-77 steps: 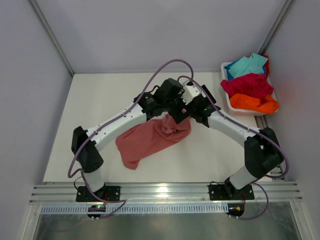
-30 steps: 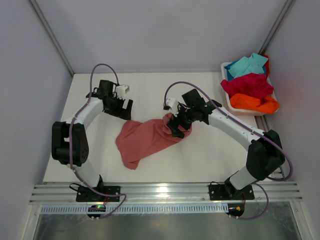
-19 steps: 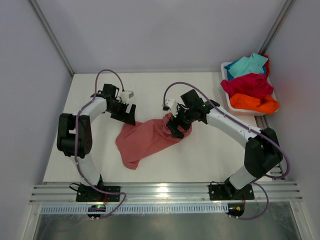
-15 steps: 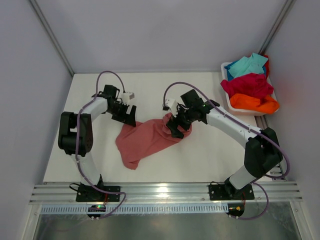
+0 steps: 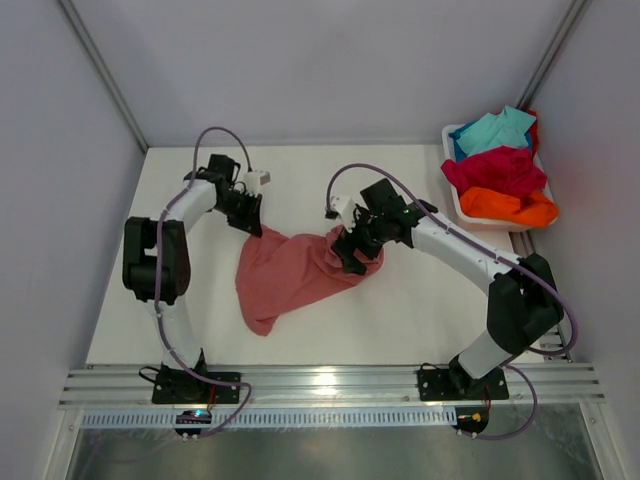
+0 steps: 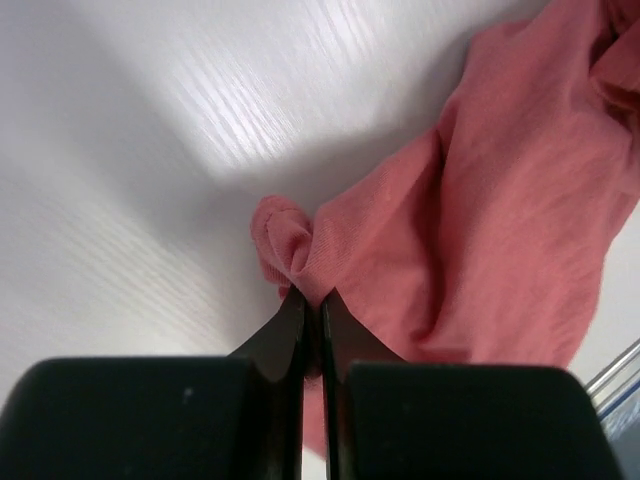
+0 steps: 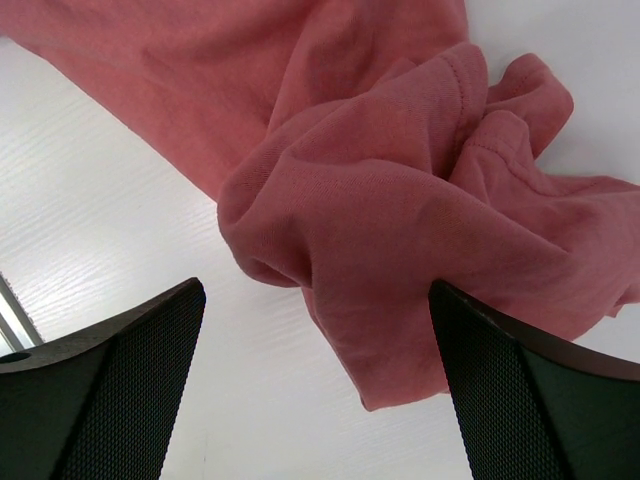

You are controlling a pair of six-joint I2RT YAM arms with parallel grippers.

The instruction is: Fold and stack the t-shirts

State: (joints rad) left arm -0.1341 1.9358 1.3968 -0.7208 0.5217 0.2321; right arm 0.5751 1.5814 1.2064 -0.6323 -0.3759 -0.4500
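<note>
Fingers [image 6: 285, 335] on left arm [image 5: 190, 205] pinch pink t-shirt [image 6: 500, 210] edge.

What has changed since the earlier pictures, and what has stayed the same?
The left gripper swung away from the middle, then moved in to the pink t-shirt's far-left corner and shut on it. The right gripper stayed open over the bunched right end; the other t-shirts in the tub did not move.
</note>
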